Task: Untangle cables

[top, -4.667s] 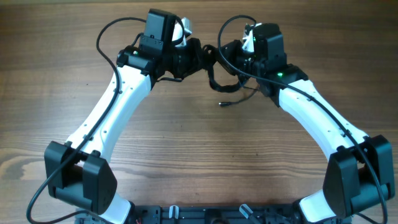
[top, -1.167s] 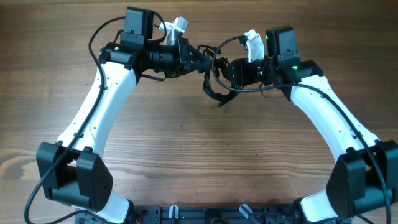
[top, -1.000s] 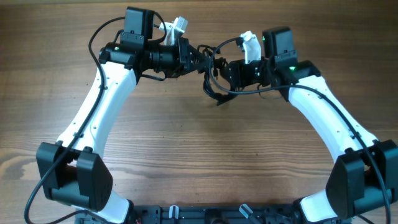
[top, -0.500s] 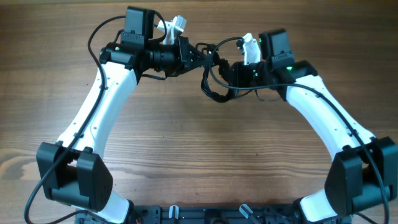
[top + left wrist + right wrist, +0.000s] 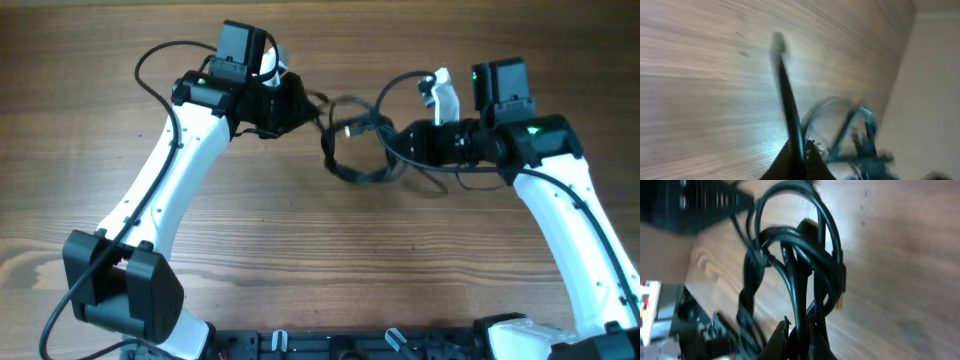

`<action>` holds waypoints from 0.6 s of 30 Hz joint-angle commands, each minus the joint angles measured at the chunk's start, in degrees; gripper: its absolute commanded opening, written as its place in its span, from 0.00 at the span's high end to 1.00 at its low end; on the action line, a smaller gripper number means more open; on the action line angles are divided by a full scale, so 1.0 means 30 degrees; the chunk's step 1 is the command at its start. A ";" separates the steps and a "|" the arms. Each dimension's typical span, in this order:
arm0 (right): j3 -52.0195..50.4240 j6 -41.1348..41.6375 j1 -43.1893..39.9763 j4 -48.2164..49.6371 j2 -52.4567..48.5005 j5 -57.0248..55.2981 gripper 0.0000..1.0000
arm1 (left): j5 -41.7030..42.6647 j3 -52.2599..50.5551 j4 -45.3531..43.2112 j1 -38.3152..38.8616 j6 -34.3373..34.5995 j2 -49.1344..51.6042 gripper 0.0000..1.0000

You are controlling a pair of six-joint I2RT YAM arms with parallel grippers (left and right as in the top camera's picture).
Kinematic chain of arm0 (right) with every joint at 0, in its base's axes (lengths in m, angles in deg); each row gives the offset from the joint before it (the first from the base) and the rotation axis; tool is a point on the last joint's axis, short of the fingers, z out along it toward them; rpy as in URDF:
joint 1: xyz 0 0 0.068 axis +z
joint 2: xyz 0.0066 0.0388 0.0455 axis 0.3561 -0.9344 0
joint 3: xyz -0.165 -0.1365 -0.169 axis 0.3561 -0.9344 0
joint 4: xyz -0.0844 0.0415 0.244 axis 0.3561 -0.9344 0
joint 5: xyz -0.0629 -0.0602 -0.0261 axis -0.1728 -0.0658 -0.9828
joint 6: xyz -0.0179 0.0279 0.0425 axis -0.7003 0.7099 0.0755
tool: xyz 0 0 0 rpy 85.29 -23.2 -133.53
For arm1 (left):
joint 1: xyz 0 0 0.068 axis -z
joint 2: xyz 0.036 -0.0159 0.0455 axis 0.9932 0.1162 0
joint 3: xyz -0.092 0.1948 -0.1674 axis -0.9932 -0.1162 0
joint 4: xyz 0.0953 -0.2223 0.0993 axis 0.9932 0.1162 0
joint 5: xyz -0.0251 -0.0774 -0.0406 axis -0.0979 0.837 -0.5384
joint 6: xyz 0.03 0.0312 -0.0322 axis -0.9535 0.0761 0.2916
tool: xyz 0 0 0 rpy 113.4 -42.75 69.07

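Cables (image 5: 800, 242): one knotted bundle, off the table (image 5: 300, 250), strung between the two hands at far centre. Long axis runs left-right in the overhead view, with a loop sagging toward the near side.

- Strands: several thin black cords looped through each other. Exact number can't be told. One plug (image 5: 840, 299) shows in the knot.
- Right hand (image 5: 405, 142): jaws nipped tight on cords at the bundle's right end. It is nearer the knot, which hangs just beyond its fingertips.
- Left hand (image 5: 296, 103): jaws narrow, with a single cord running out from between them. Wrist view is blurred, but it looks pinched. The knot lies to its right, further off.
- Count: two hands, one tangle.

Judgement: the next pull turns on the left-right line. Drawing the hands apart should open the loop.
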 commanded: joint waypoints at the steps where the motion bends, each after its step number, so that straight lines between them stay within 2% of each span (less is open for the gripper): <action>1: 0.0189 -0.2878 -0.0437 -0.0525 0.0729 0.1909 0.96 | -0.3395 0.0146 0.0517 -0.0918 -0.0692 -0.0168 0.85; 3: 0.0189 -0.4255 -0.0437 0.0372 0.0729 0.5253 0.96 | -0.2237 0.0146 0.0801 -0.0918 -0.2681 -0.0168 0.85; 7: 0.0189 -0.2761 -0.0437 0.2543 0.0743 0.5887 0.96 | -0.1151 0.0146 0.1093 -0.0918 -0.4080 -0.0168 0.85; 9: 0.0189 -0.0204 -0.0437 0.3716 0.0743 0.3985 0.96 | -0.0175 0.0146 0.1158 -0.0918 -0.5115 -0.0168 0.86; 11: 0.0189 0.0758 -0.0437 0.4044 0.0743 0.2317 0.96 | 0.0772 0.0146 0.1151 -0.0918 -0.6360 -0.0168 0.81; 15: 0.0182 0.0641 -0.0437 0.3104 0.0721 -0.0823 0.96 | 0.0925 0.0146 0.1035 -0.1086 -0.7679 -0.0175 0.68; 18: 0.0182 -0.0933 -0.0437 0.1902 0.0685 -0.2499 0.96 | 0.0947 0.0146 0.0605 -0.1581 -0.8422 -0.0168 0.60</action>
